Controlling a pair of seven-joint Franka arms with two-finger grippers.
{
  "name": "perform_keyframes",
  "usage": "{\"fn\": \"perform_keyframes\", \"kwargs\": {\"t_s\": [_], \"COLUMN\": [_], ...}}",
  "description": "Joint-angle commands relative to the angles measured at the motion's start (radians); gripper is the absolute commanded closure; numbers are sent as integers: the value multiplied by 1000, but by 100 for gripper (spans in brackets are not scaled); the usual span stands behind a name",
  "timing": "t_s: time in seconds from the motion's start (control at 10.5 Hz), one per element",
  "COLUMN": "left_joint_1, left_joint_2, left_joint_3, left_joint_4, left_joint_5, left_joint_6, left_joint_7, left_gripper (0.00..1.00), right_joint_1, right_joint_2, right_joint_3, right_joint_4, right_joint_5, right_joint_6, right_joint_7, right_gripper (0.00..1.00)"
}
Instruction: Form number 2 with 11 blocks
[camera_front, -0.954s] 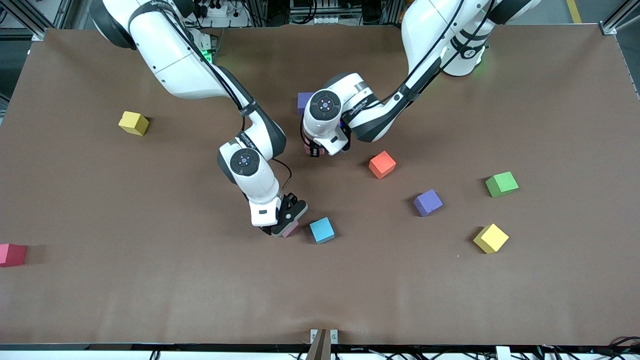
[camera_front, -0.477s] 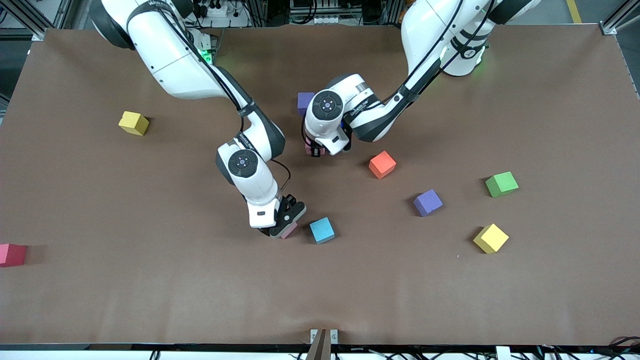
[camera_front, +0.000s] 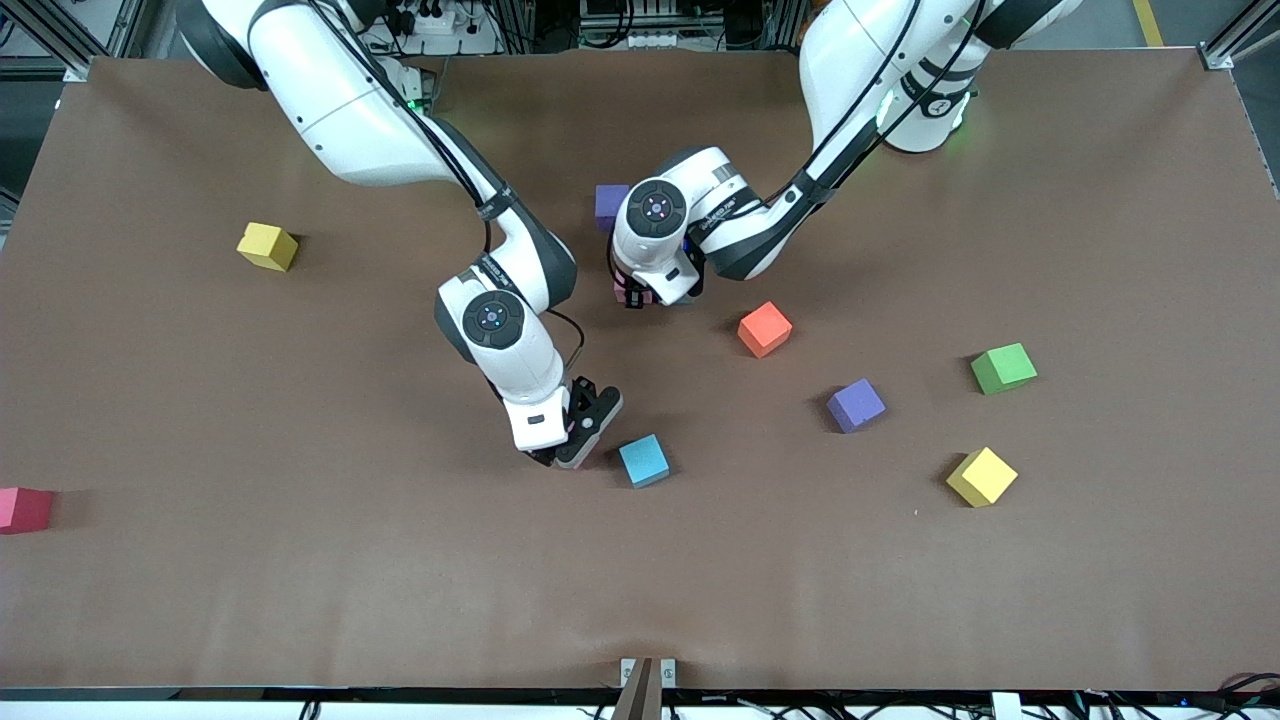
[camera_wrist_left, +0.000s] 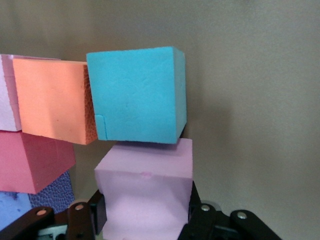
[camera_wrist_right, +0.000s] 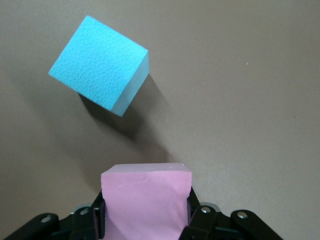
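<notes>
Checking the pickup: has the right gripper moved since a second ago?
Yes. The right gripper, shut on a pink block, has risen slightly, judged against the blue block.

We note: surface (camera_front: 200, 600) plain brown; loose cubes yellow (camera_front: 267, 246), yellow (camera_front: 981, 476), red (camera_front: 24, 508), orange (camera_front: 764, 329), purple (camera_front: 856, 405), purple, green (camera_front: 1003, 368), light blue (camera_front: 644, 460); held cubes pink (camera_wrist_right: 146, 200), pale pink (camera_wrist_left: 145, 187).

The right gripper (camera_front: 578, 447) has lifted its pink block (camera_wrist_right: 146, 202) off the table

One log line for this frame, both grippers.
left gripper: shut on pink block, at started row | right gripper: shut on pink block, beside blue block
</notes>
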Motion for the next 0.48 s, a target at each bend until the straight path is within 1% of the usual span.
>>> {"fn": "perform_keyframes", "kwargs": {"t_s": [0.0, 0.1, 0.29, 0.38], "left_joint_1": [-2, -2, -2, -2], "left_joint_2": [-24, -29, -32, -32], "left_joint_3": [1, 1, 0, 1], "left_joint_4": [-35, -40, -47, -52], "left_joint_5": [-7, -7, -5, -5], "left_joint_6": [23, 23, 24, 27], "left_joint_7": [-10, -10, -8, -8], "left_gripper": [100, 100, 100, 100], "right_joint_1": [-19, -19, -15, -12], "right_joint_2": [-75, -86, -89, -97], "right_joint_3": [12, 7, -14, -14], "right_joint_4": [-14, -14, -14, -17], "right_joint_5": [6, 6, 6, 5], "right_joint_6": [-84, -105, -105, -108], "right_joint_7": [-43, -94, -167, -182], "right_gripper": [100, 100, 100, 100]}}
